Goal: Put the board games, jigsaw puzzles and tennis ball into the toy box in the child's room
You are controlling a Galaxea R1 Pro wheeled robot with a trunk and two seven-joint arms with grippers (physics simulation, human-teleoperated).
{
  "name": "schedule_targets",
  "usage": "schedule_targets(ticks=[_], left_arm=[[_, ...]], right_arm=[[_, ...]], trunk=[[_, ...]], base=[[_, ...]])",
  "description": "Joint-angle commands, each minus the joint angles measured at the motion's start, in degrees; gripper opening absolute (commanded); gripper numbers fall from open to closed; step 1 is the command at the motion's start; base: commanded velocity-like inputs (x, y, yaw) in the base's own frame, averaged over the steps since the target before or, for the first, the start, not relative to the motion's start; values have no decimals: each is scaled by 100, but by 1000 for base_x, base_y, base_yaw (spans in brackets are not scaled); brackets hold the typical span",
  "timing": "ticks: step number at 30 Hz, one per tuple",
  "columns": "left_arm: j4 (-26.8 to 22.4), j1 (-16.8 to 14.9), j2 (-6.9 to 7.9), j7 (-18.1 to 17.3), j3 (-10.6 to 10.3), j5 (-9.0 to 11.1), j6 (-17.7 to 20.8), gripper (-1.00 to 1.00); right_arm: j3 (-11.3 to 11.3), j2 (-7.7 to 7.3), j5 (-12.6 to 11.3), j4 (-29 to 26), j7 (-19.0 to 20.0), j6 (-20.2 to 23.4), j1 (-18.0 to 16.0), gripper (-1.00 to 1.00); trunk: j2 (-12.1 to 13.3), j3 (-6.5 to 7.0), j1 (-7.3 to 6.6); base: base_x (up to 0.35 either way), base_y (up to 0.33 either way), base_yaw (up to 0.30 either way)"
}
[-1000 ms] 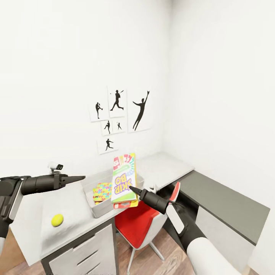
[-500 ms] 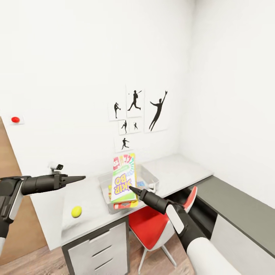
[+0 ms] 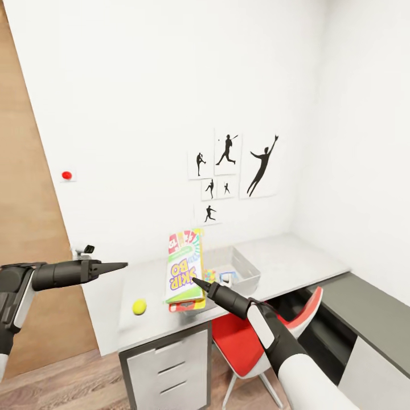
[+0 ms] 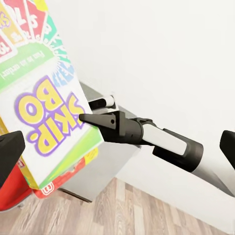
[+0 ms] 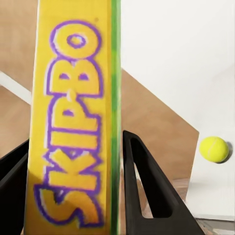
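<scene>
Carrying the Skip-Bo game [image 3: 185, 272] clamped in the right gripper [image 3: 196, 281], the robot should square up to the desk [image 3: 285, 267] and lower it flat into the toy box [image 3: 245, 267]. Left gripper [image 3: 117, 265] looks open and empty; ball [image 3: 139, 307] waits nearby.

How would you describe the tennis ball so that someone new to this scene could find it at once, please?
Start at the pale grey table under the black silhouette posters. Near its end by the wooden door, beside the held Skip-Bo box, lies the tennis ball: the only small, round, yellow-green thing there.
</scene>
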Motion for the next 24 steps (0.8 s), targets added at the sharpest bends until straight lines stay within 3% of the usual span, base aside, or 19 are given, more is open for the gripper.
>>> schedule_targets(ticks=[1, 7, 24], left_arm=[[1, -1, 1, -24, 0, -4, 60, 100], [1, -1, 1, -24, 0, -4, 60, 100], [3, -1, 10, -24, 17, -3, 59, 100]], right_arm=[[4, 0, -73, -2, -6, 52, -2, -100], [-21, -11, -105, 0, 1, 52, -2, -100], [-57, -23, -146, 3, 8, 50, -11, -100]], trunk=[[-5, -2, 2], [-5, -2, 2], [-5, -2, 2]], base=[[0, 0, 282], [59, 13, 212], [113, 69, 9]])
